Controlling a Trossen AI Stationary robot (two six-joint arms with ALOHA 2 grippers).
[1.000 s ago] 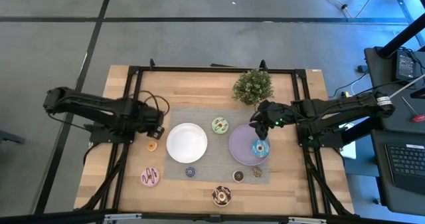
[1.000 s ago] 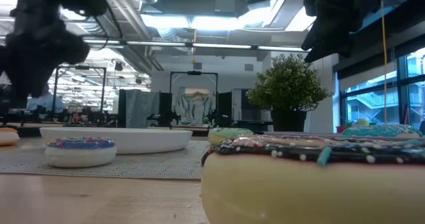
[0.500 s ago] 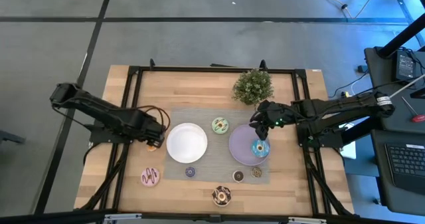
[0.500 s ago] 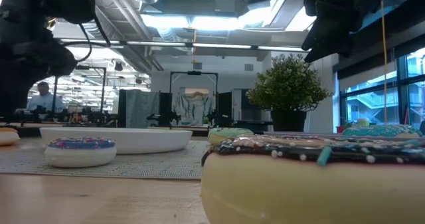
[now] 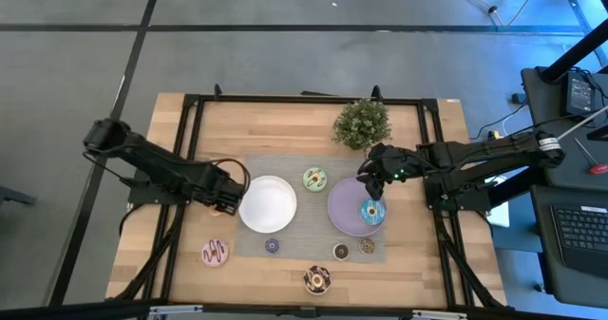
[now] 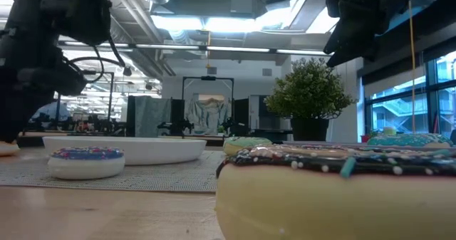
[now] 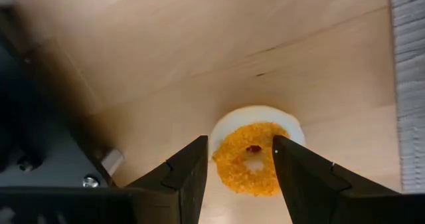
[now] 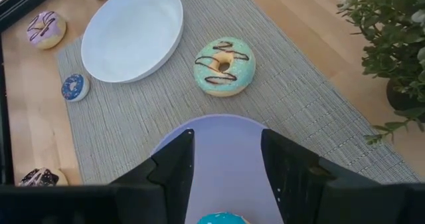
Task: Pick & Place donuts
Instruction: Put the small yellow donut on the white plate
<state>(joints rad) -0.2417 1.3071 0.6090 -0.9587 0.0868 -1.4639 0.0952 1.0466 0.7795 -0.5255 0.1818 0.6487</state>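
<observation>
Wooden counter (image 5: 285, 130): left tool (image 7: 240, 159) straddles the orange donut (image 7: 253, 157), fingers apart; right tool (image 8: 224, 159), open, hovers over the lilac plate (image 8: 226, 141).

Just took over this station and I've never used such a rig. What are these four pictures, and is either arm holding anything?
Two dark robot arms work at a wooden table. One camera looks straight down, one sits at tabletop height, and one rides on each wrist. The left gripper is open, its fingers straddling the orange mini donut beside the white plate; nothing is gripped yet. The right gripper is open and empty, above the lilac plate, where the blue donut lies. More donuts lie around the grey mat.
</observation>
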